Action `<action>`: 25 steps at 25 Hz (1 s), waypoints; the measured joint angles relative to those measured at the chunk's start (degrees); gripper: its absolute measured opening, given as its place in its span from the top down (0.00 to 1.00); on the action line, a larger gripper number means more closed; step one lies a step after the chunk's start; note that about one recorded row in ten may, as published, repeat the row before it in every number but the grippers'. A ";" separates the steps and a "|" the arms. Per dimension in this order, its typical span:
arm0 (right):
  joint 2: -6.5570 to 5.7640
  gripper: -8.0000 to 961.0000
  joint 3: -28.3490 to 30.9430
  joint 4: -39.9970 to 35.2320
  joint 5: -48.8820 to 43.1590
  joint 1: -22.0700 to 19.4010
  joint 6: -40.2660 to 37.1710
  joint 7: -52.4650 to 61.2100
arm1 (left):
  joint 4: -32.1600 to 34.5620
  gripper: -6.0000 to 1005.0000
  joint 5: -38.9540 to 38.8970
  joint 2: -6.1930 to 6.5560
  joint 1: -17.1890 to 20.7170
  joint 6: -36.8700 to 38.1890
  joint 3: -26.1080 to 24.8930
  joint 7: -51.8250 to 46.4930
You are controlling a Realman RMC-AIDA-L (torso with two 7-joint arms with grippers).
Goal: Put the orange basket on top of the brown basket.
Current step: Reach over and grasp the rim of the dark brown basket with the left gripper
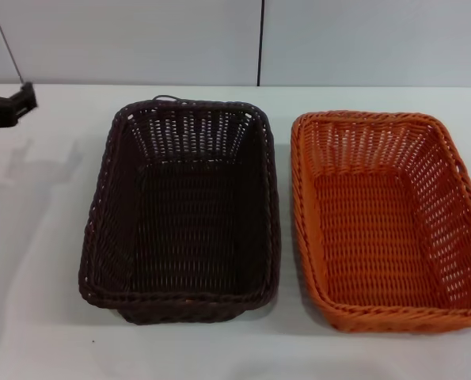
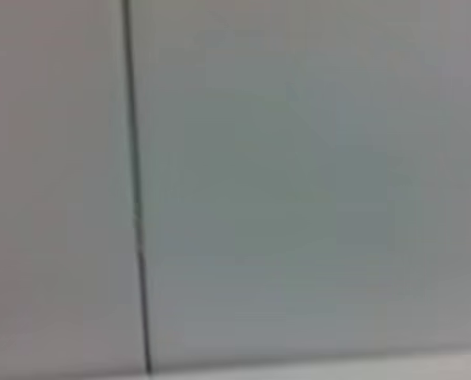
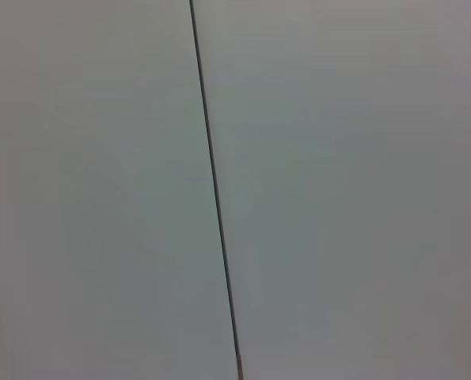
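In the head view the orange basket [image 1: 389, 222] stands on the white table at the right, open side up and empty. The brown basket [image 1: 184, 210] stands just to its left in the middle, also upright and empty, with a narrow gap between the two. My left gripper [image 1: 13, 107] shows at the far left edge, above the table and well away from both baskets. My right gripper is out of view. Both wrist views show only a grey wall, no basket.
The white table [image 1: 37, 261] has bare surface left of the brown basket and along the front. A grey panelled wall [image 1: 259, 39] with a vertical seam stands behind the table; the seam also shows in the left wrist view [image 2: 136, 198] and right wrist view [image 3: 215, 198].
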 joint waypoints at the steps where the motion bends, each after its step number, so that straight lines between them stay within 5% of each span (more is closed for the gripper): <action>1: 0.00 0.15 0.00 0.00 0.00 0.00 0.00 0.00 | 0.00 0.23 0.00 0.00 0.00 0.00 0.00 0.00; 2: -0.01 0.15 0.08 0.06 0.00 0.00 -0.19 0.00 | 0.00 0.23 0.00 0.00 0.00 0.00 0.00 0.00; 3: -0.01 0.15 0.14 0.21 0.01 0.00 -0.45 0.00 | -9.96 0.23 0.79 -5.52 -0.18 -21.94 -9.35 9.57; 4: -0.01 0.15 0.12 0.23 0.00 0.04 -0.55 0.00 | -12.80 0.23 0.75 -7.17 -0.35 -27.44 -12.08 12.40; 6: -0.01 0.15 0.10 0.24 0.01 0.08 -0.67 0.00 | -15.65 0.24 0.42 -8.26 -0.59 -33.76 -14.16 14.68; 13: 0.00 0.15 0.11 0.51 0.00 0.18 -1.11 0.00 | -20.94 0.25 -0.13 -8.26 -2.87 -49.60 -14.62 11.62; 25: 0.00 0.15 0.07 1.21 -0.01 0.09 -1.14 0.00 | -19.10 0.28 0.11 -8.34 -3.79 -50.64 -10.69 9.40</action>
